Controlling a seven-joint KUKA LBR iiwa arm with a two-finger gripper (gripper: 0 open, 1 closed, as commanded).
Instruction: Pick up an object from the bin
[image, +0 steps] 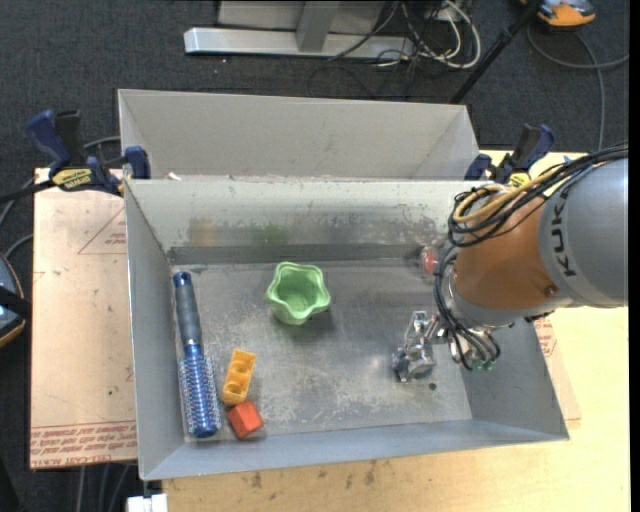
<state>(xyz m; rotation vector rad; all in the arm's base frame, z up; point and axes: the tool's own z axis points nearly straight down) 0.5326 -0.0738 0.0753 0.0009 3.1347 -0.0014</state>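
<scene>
Green star-shaped cup (298, 293) sits upright, well apart from the gripper (411, 362), off to its view-left and farther back. Gripper's low over bare bin floor (340, 395), honestly can't tell if it's open or closed.

Green lobed cup (298, 292) upright mid bin (330, 395); blue brush (195, 360) along left wall.

Single overhead camera, tilted from near side, whole bin (330, 390) framed; arm (585, 235) at right.

Robotics lab: KUKA arm (560, 250), clamped metal bin (300, 140), floor cables (430, 40).
</scene>
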